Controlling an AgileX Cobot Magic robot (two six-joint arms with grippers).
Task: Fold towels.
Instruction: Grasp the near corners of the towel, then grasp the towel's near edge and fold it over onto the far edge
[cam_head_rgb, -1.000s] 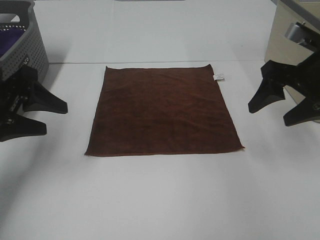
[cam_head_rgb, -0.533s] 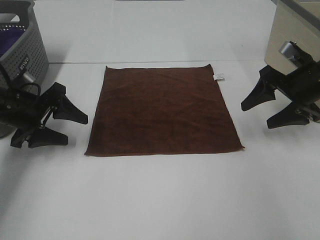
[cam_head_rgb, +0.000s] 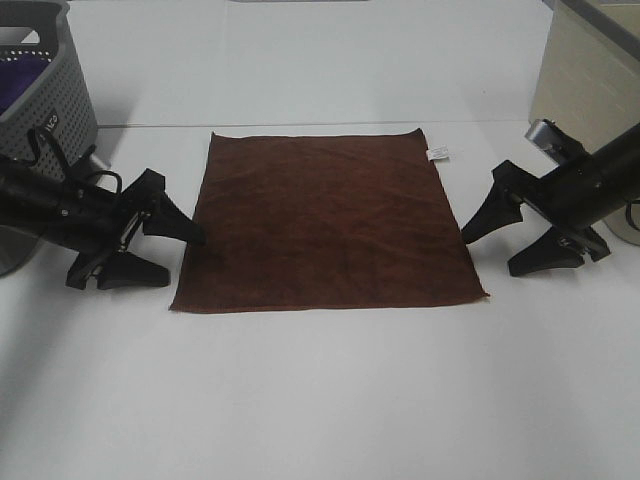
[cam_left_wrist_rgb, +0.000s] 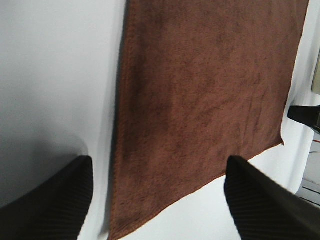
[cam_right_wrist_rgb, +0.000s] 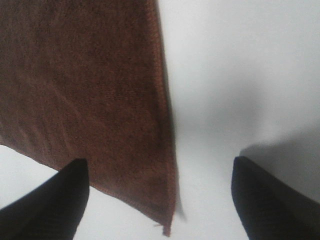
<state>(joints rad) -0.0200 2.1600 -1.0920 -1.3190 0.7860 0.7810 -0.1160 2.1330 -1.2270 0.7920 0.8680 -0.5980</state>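
left tool (cam_head_rgb: 182, 258) and right tool (cam_head_rgb: 488, 254) have closed in low beside the towel (cam_head_rgb: 325, 220), fingers apart.

We look down from high across the table (cam_head_rgb: 320, 400), taking in the left claw (cam_head_rgb: 183, 258) and right claw (cam_head_rgb: 488, 255) whole, each wrist view rides close behind its claw, aimed down between the fingers (cam_left_wrist_rgb: 50, 200), all three share the towel (cam_head_rgb: 325, 215) edge beside each claw

Dark brown towel (cam_head_rgb: 325, 220), white tag (cam_head_rgb: 437, 154), grey basket (cam_head_rgb: 55, 95).
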